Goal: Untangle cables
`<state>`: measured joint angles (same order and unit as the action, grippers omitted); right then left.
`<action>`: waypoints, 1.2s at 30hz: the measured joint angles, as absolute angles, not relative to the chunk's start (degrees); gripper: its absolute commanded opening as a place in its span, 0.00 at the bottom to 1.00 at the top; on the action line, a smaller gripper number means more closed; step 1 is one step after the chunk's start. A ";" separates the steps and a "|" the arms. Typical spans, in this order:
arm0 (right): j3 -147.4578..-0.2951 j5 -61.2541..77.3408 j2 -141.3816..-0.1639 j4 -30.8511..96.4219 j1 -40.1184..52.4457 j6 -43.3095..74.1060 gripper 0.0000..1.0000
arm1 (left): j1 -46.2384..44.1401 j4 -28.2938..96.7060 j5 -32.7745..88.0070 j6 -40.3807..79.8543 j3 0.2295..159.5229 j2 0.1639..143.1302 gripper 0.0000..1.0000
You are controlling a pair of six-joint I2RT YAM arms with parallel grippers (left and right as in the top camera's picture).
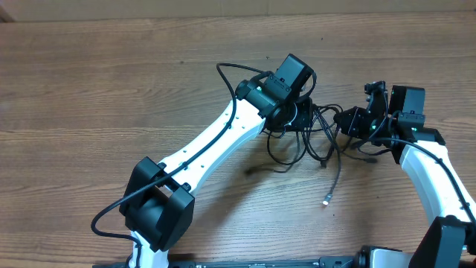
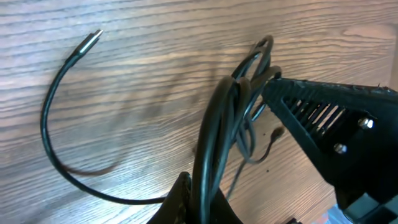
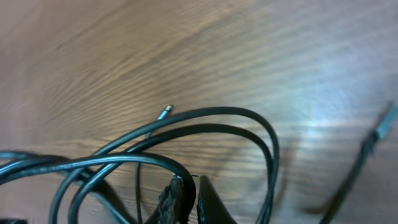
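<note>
The cables are hanging bunched in a loose tangle of thin black loops above the counter, right of the middle, between the two arms' working ends. One strand is trailing out of the bunch towards the near edge and is ending in a silver plug that is hanging above the wood, apart from the rest. The left wrist view is showing that same kind of end: a long curved strand is sweeping away from the cables and finishing in a silver plug. A small dark plug is just beside the bundle.

The left fingers are sitting on the left side of the tangle. Up close, the left fingers are pressed together at the bottom of the view, pinching several strands that are rising out of them.

The right fingers are sitting on the tangle's right side, near the left ones. In the right wrist view, the right fingers are likewise closed, and the cables are arching over them in wide loops, with a strand running down into the grip.

The white left arm is reaching in diagonally from the near left, and the white right arm is curving in from the near right.
</note>
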<state>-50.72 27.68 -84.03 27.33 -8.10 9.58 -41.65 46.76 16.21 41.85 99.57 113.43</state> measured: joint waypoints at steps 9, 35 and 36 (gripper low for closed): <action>-50.72 27.53 -84.01 32.16 -13.23 16.78 0.04 | -41.67 47.03 16.97 41.85 99.57 113.71 0.04; -50.72 32.86 -83.96 33.28 -23.66 12.71 0.81 | -42.04 46.74 17.85 37.06 99.57 114.06 0.04; -50.72 32.80 -83.96 33.04 -23.70 12.43 0.83 | -41.95 46.78 17.76 36.36 99.57 114.06 0.04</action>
